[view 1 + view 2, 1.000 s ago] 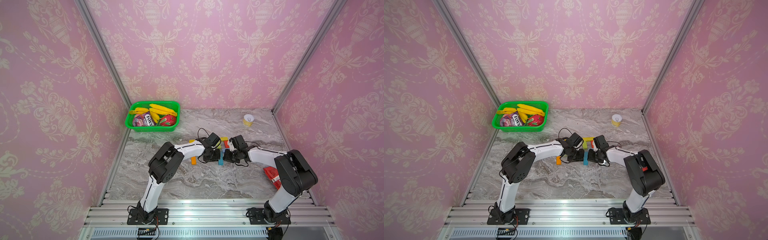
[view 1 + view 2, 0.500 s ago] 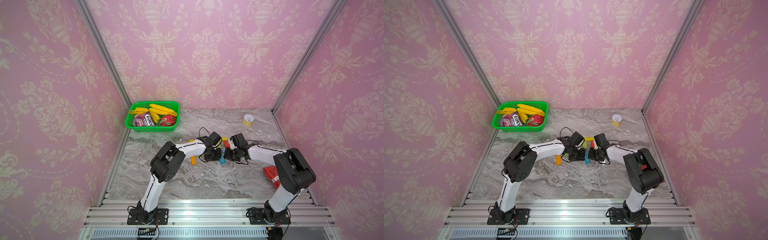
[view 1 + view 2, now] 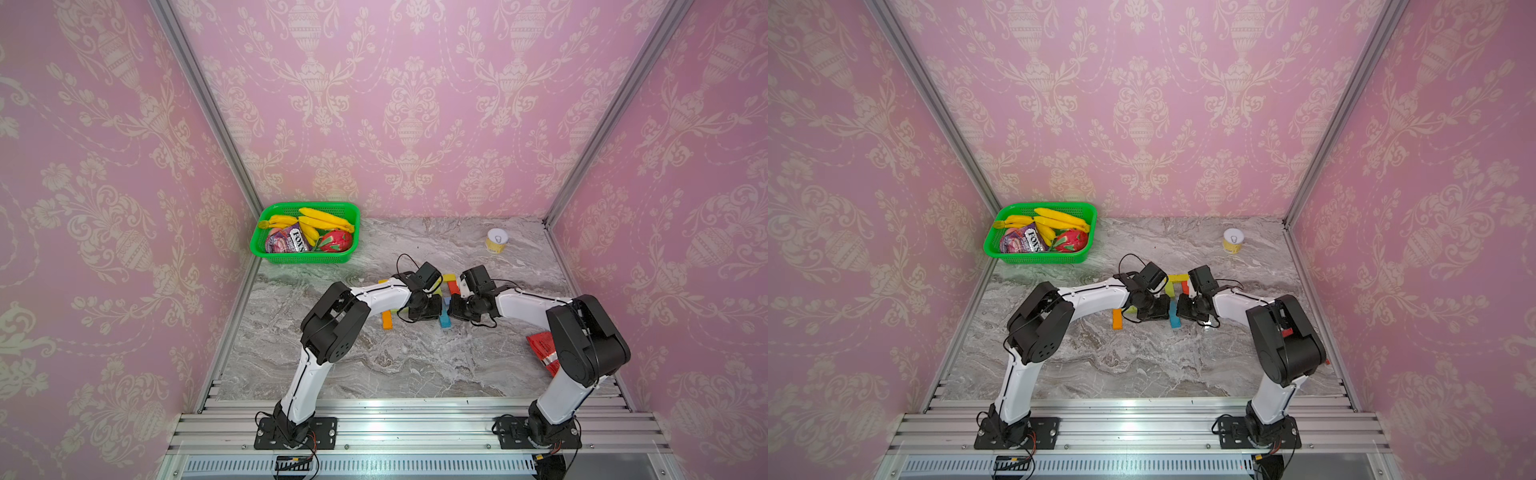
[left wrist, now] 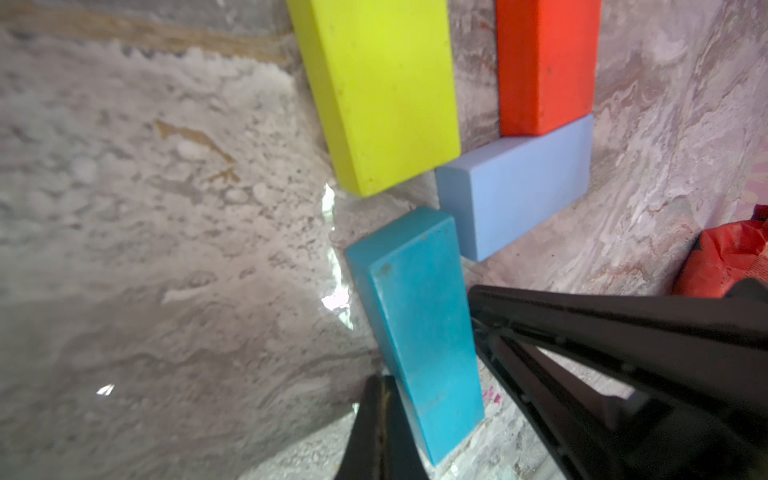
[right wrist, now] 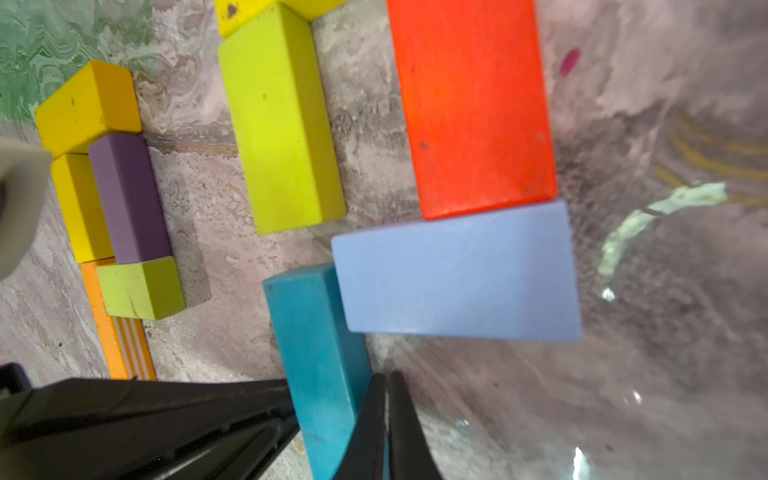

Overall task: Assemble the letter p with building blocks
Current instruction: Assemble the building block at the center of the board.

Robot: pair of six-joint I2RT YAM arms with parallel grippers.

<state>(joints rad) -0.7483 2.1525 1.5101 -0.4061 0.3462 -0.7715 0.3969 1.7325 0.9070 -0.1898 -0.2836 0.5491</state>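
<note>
P's loop blocks (image 5: 457, 270) seem placed; at 6 o'clock, my closed, empty left claw (image 4: 380, 386) and right claw (image 5: 386, 380) flank the unaligned teal block (image 4: 419, 324).

Marble tbl (image 3: 395, 365): blocks (image 3: 387, 320), basket (image 3: 307, 259), can (image 3: 496, 241)

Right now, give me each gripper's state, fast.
Left gripper: closed, holding nothing, tip beside the teal block.
Right gripper: closed, holding nothing, on the block's other side.
</note>
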